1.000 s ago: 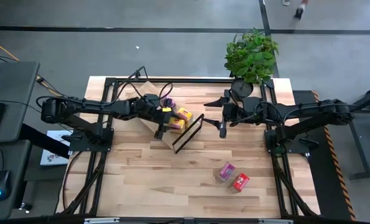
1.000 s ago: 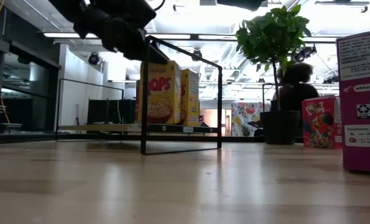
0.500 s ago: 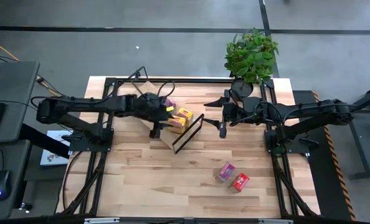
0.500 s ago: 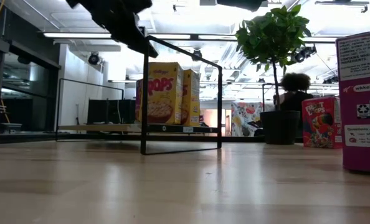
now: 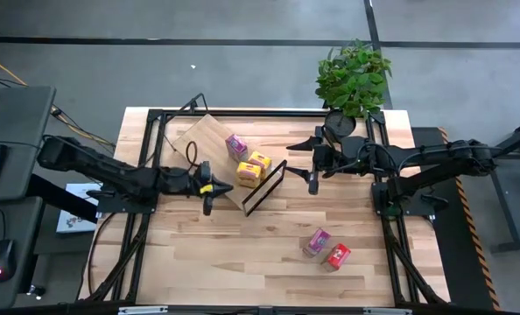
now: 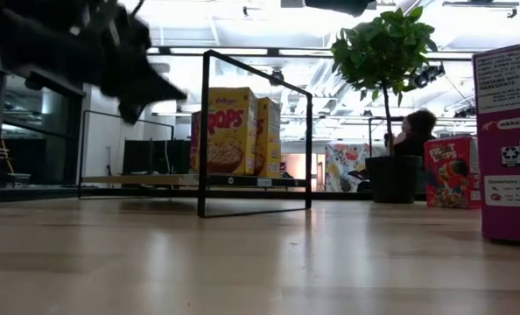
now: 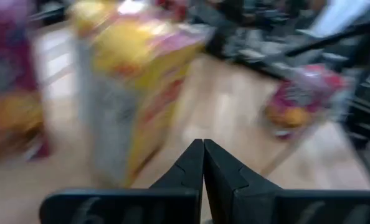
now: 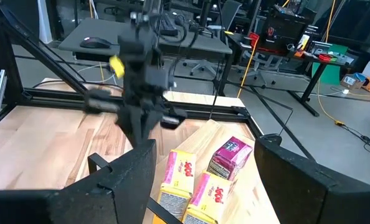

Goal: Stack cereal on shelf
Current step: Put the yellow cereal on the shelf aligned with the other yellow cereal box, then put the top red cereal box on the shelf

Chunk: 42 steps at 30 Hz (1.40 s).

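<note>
Left gripper [image 5: 208, 207], closed and seemingly empty, is being withdrawn past the shelf [image 5: 200, 137] edge; another cereal box is being left placed.

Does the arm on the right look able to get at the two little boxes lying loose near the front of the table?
Probably yes. The pink box and red box lie on bare tabletop, apart from the shelf. The right end effector is open, holding nothing, with nothing visible between it and them.
</note>
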Available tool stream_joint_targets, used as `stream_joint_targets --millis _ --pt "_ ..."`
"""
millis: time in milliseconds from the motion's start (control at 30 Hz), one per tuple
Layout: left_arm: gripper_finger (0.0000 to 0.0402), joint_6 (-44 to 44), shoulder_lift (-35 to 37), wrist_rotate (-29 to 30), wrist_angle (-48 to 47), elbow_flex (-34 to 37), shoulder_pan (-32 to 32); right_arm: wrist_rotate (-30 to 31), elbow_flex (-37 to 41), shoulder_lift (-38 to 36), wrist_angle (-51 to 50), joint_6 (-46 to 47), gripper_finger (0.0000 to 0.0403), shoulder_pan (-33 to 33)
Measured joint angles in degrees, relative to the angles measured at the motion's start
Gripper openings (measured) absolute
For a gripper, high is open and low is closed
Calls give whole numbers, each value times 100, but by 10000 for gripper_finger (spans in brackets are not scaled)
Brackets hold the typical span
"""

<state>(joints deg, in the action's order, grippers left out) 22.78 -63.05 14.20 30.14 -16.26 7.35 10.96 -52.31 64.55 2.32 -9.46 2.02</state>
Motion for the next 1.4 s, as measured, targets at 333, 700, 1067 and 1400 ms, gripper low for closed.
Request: stream_joint_targets --millis 333,700,1067,1400 --pt "0 -133 -1275 21 114 -516 -198 0 0 0 4 18 264 0" --pt "0 -432 -1523 4 -526 -831 -482 0 0 0 3 14 264 0" --pt "0 -908 -1523 -52 -548 -831 -911 0 0 0 3 1 264 0" --pt "0 -986 -785 -531 -845 -831 -824 255 0 -39 -129 44 264 0"
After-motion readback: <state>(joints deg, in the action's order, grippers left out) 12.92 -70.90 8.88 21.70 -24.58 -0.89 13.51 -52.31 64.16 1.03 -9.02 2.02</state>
